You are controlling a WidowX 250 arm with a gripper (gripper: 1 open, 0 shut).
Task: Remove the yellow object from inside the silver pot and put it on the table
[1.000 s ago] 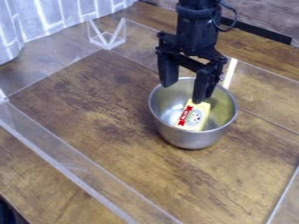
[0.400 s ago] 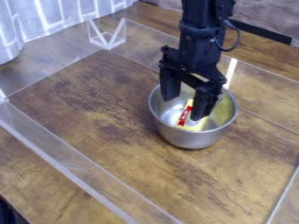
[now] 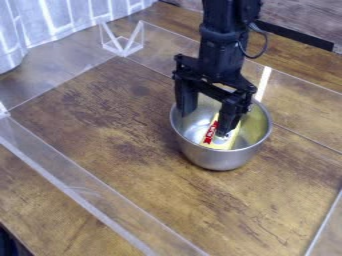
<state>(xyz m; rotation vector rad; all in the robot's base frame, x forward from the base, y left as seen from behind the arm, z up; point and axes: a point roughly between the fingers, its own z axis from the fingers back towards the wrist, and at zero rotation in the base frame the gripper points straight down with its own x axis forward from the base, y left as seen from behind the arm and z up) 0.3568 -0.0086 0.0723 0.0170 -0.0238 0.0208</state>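
Note:
The silver pot (image 3: 221,140) stands on the dark wooden table (image 3: 107,130), right of centre. Inside it lies the yellow object (image 3: 222,131), a small block with a red-and-white label facing up, partly hidden by a finger. My gripper (image 3: 209,113) hangs straight down over the pot, open, its two black fingers (image 3: 185,103) straddling the block and reaching down into the pot. Nothing is held between them.
Clear acrylic panels (image 3: 54,165) run along the table's left and front edges. A small clear wire-like stand (image 3: 123,38) sits at the back left. A pale strip (image 3: 265,82) lies just behind the pot.
The gripper has rolled a little about its vertical axis and sits slightly lower in the pot. The jaws stay open and the yellow block has not moved.

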